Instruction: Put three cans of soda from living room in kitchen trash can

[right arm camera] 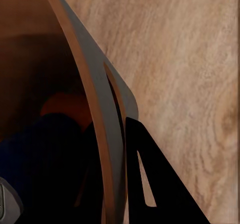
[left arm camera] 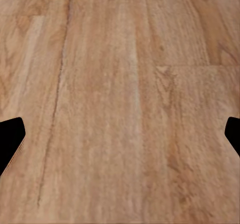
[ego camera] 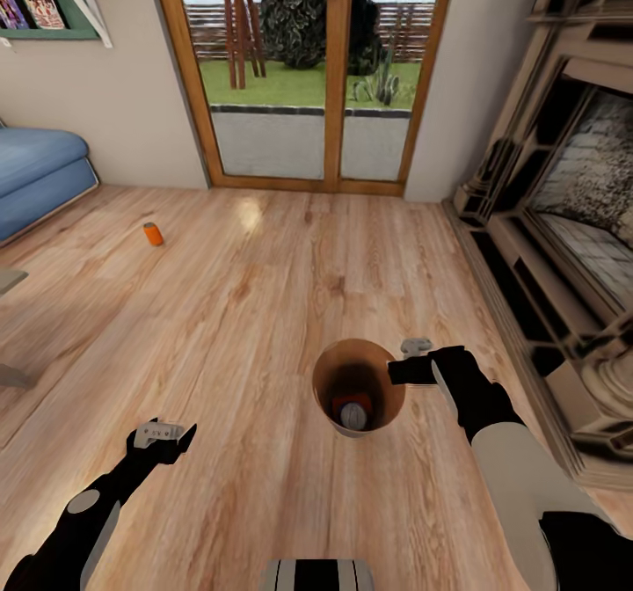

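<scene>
You're in the living room, looking down at the light wood floor. Your right gripper is pinched on the rim of the tash can, which hangs just above the floor in front of you, right of centre. The bin is round and tapered, brown wood-coloured inside, dark toward the bottom. The right wrist view shows its grey outer wall as a thin edge with the brown inside beside it, a dark finger pressed against the outside. Fingers narrow, holding the rim.

Inside the bin: two cans. One shows a silver top with a dark blue body, another orange can touches it behind. In the right wrist view they read as a blurry orange patch and a dark blue mass.

The third can of soda is orange with a silver end, standing upright on the floor well to the left, near the blue sofa, well apart from the bin.

Your left gripper hovers low on the left over bare planks. The left wrist view shows its black fingertips at opposite edges, spread wide, nothing between them.

Ahead are glass patio doors with a wood frame; the fireplace surround is on the right.
</scene>
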